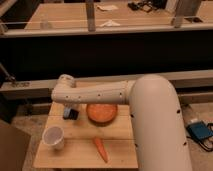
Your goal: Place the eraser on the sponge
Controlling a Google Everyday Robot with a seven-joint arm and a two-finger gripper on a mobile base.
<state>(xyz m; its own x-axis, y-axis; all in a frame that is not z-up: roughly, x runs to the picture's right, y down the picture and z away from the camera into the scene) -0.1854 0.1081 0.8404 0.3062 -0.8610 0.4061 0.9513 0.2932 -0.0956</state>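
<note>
- Gripper: hangs down from the left end of the arm, low over the back left part of the table. Mostly hidden by the forearm; whether it is clasped or released cannot be told.
- Eraser: a blue-grey block with a dark base, just left of the bowl. Where it ends and the gripper begins cannot be told, nor whether it is gripped or lying free.
- Sponge: a white block at the right of the table, now hidden by the robot.
- Arm: a white forearm lying level across the back of the table from right to left. It blocks the view of the table's rear edge and the top of the gripper.
- Robot body link: a large white rounded column that fills the right foreground and hides the table's right side.
- Orange bowl: shallow and round, back centre of the table, partly under the forearm.
- Carrot: lies at a slant on the front centre of the table, well apart from the bowl.
- White cup: upright, front left of the table.
- Table: small, with a light wooden top.
- Blue object: on the floor at far right.
- Brown panel: at lower left beside the table.
- Room: a dark rail runs behind the table; beyond it stands a wooden desk with papers.
</note>
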